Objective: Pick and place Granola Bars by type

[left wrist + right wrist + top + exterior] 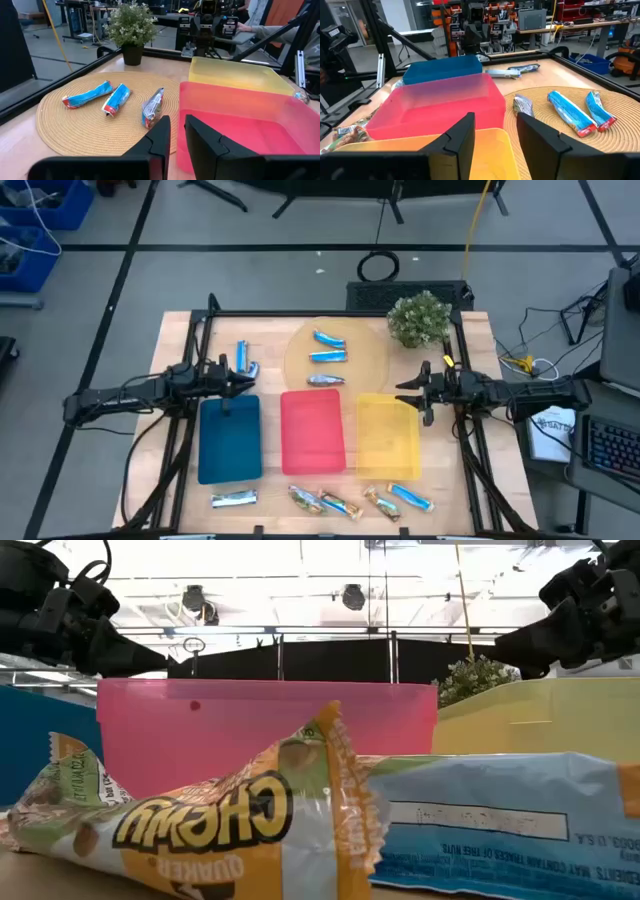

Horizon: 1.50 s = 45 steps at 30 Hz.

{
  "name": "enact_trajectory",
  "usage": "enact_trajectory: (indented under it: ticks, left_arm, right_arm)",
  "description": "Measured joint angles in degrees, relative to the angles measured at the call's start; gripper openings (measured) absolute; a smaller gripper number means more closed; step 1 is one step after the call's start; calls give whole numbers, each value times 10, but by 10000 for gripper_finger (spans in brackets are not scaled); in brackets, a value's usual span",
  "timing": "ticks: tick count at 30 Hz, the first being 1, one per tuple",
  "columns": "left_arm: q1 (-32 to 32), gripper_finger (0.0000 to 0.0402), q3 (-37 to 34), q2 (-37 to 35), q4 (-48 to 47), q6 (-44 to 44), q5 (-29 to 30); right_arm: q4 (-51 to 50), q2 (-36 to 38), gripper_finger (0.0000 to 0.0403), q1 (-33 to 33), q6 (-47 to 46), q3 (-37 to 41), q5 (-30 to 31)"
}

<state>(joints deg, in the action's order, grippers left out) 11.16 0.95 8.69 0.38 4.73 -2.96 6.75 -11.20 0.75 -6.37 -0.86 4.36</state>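
Three trays (312, 432) side by side at table centre. Round mat (335, 352) at 12 o'clock carries three bars (328, 356). Plant (418, 318) at 1, two bars (244, 360) at 10, five bars (330, 500) along 6.

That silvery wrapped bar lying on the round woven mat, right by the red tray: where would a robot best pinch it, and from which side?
Probably across its middle, from straight above. The silver bar lies flat on the woven mat, with clear mat either side of its narrow width, so fingers could close across it there. The crimped ends are flatter and look likelier to slip. The left gripper, open, sits above the top end of the blue tray, facing the bar.
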Motion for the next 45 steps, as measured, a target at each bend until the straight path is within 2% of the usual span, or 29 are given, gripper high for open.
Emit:
enact_trajectory:
  ticks: [22, 27, 29, 32, 37, 45]
  left_arm:
    - [0, 63, 0, 0, -1, -10, 1]
    - [0, 63, 0, 0, -1, -10, 1]
    - [0, 63, 0, 0, -1, -10, 1]
    - [0, 63, 0, 0, -1, -10, 1]
    - [0, 63, 0, 0, -1, -11, 1]
    - [0, 63, 0, 0, 0, -11, 4]
  right_arm:
    - [8, 0, 137, 0, -5, 0, 0]
    - [45, 0, 137, 0, -43, 0, -2]
    - [83, 0, 137, 0, -60, -5, -37]
    - [88, -10, 137, 6, -76, -33, -115]
    - [37, -74, 137, 37, -91, -110, -74]
    - [-116, -301, 137, 134, -159, -286, -60]
